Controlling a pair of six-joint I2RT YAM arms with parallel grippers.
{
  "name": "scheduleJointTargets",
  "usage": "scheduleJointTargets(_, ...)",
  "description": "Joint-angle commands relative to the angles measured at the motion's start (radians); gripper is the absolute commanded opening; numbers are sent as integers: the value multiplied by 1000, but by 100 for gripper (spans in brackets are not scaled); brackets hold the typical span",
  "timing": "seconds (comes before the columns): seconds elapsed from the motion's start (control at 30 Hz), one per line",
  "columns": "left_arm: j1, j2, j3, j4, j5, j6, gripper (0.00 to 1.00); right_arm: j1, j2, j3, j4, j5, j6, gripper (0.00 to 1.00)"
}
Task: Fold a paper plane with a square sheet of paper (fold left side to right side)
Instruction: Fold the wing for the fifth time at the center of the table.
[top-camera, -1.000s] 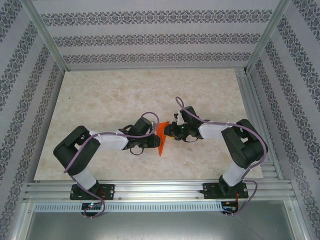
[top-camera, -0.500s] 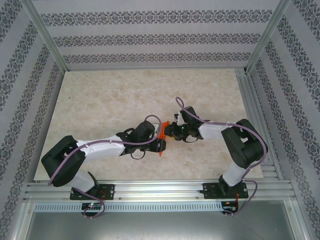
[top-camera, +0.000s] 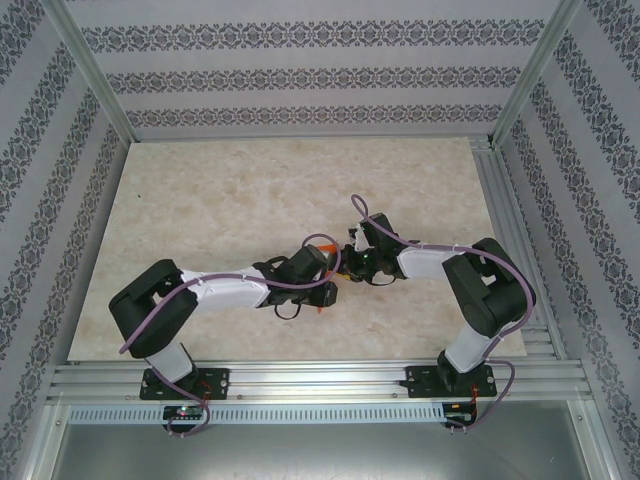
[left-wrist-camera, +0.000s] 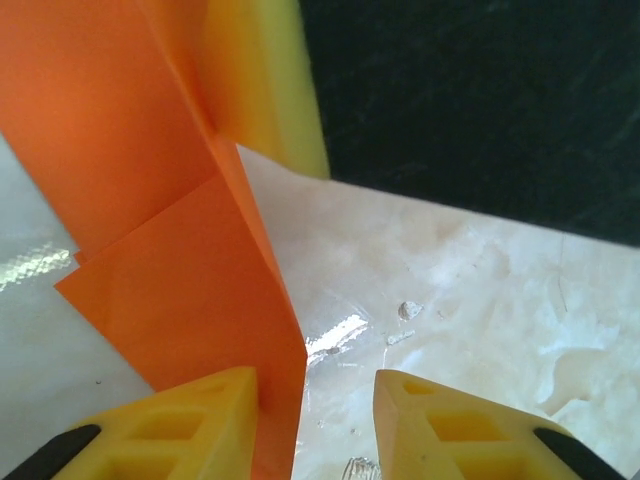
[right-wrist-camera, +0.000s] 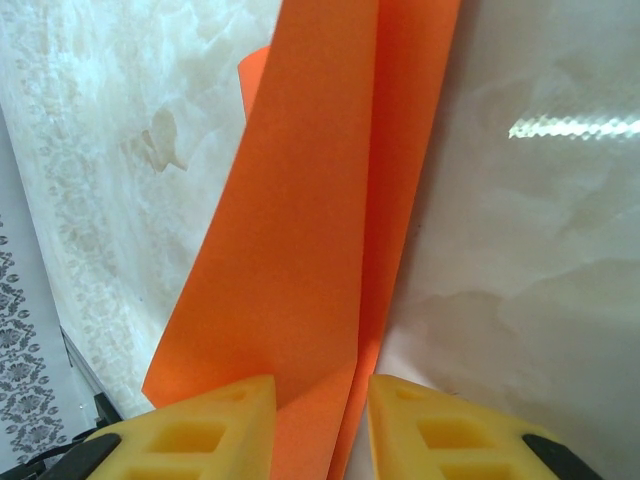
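The square sheet of paper (left-wrist-camera: 170, 260) is bright orange, folded into layered panels and resting on the table. My right gripper (right-wrist-camera: 320, 385) is part open around its lower edge, with the orange layers (right-wrist-camera: 300, 220) rising between the two yellow fingers. My left gripper (left-wrist-camera: 315, 375) is open. The paper's folded edge lies against its left finger (left-wrist-camera: 190, 430), and bare table shows before the right finger (left-wrist-camera: 470, 430). In the top view both grippers meet at mid-table, left (top-camera: 328, 290) and right (top-camera: 346, 265), with a sliver of orange (top-camera: 334, 273) between them.
The marble-patterned table (top-camera: 220, 200) spreads wide behind and to the left of the arms. The right gripper's yellow finger (left-wrist-camera: 265, 90) and black body (left-wrist-camera: 480, 100) stand close ahead of the left gripper. Aluminium rails (top-camera: 300, 375) line the near edge.
The left arm has reached right and forward, bringing its gripper up to the paper and covering most of it from above. The right arm and the paper have stayed put.
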Motion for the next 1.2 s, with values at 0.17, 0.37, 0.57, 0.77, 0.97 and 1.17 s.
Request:
scheduleJointTargets(0.17, -18, 28, 16, -54, -43, 4, 32, -10, 0, -5, 10, 8, -27, 31)
scheduleJointTargets(0.37, -17, 34, 8, -38, -39, -6, 24, -10, -3, -5, 9, 8, -25, 31)
scheduleJointTargets(0.57, -17, 39, -8, 7, -17, -15, 14, -20, -18, -12, 0, 10, -30, 31)
scheduleJointTargets(0.77, -1, 30, -48, 71, 9, -41, 8, -48, -54, -34, -19, 9, -48, 31)
scheduleJointTargets(0.97, 25, 31, -107, 181, 70, -79, 5, -86, -116, -68, -37, 4, -73, 33)
scheduleJointTargets(1.17, 48, 8, -150, 265, 112, -105, 3, -103, -136, -87, -45, -3, -95, 33)
